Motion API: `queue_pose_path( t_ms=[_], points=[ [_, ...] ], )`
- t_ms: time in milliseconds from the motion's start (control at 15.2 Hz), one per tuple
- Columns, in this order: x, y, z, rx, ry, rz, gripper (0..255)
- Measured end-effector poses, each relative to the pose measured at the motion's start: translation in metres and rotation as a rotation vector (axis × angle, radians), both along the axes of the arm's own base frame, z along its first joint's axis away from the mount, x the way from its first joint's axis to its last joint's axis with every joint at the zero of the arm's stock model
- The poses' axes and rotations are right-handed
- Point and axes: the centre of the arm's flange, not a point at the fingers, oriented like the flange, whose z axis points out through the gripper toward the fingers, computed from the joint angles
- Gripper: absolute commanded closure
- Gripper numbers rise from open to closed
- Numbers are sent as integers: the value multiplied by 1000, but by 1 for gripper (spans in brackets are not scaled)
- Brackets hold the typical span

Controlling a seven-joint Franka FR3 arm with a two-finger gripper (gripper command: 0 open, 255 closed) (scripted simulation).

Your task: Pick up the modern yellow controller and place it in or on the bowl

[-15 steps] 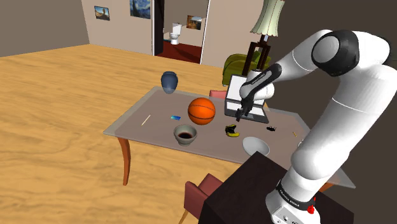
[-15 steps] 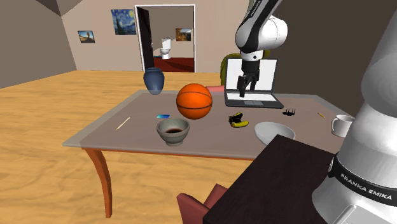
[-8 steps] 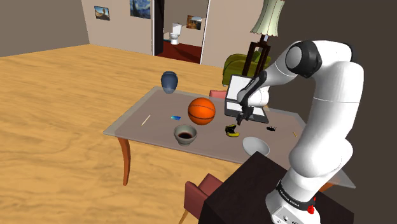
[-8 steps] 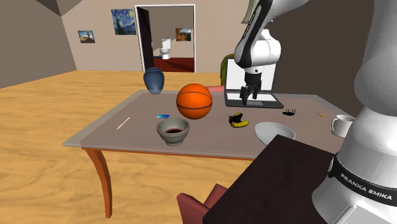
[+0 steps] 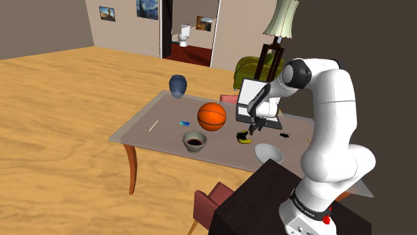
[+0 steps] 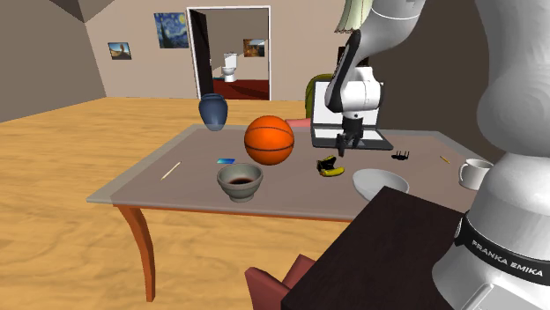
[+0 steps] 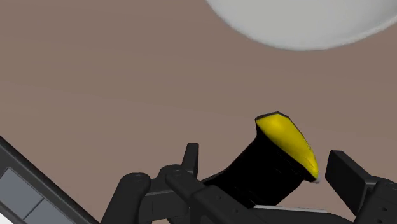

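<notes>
The yellow-and-black controller (image 7: 283,153) lay on the brown table (image 6: 176,180), roughly midway between the laptop (image 6: 351,134) at the far edge and the white bowl (image 6: 380,183) at the near edge by the stand. The gripper (image 6: 346,151) hung just above it, pointing down. Its fingers (image 7: 347,175) were spread wide with the controller's dark body between them, and nothing was gripped yet. I took that spread as room to straddle it before closing. The white bowl sat near, a short carry. A second, dark-lined bowl (image 6: 240,182) stood along the near edge too, in front of the basketball (image 6: 268,139).
</notes>
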Motion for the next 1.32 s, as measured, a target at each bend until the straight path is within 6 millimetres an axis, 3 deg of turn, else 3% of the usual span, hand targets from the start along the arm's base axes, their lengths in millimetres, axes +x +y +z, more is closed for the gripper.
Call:
queue_pose_path(
  t_ms=[132, 594, 1056, 1122, 1320],
  points=[
    [3, -15, -16, 2, -2, -12, 0],
    [7, -23, -53, 2, -3, -16, 0],
    [7, -24, -60, 2, -3, -16, 0],
    [7, -24, -60, 2, -3, -16, 255],
    [6, -24, -60, 2, -3, -17, 255]
  ],
)
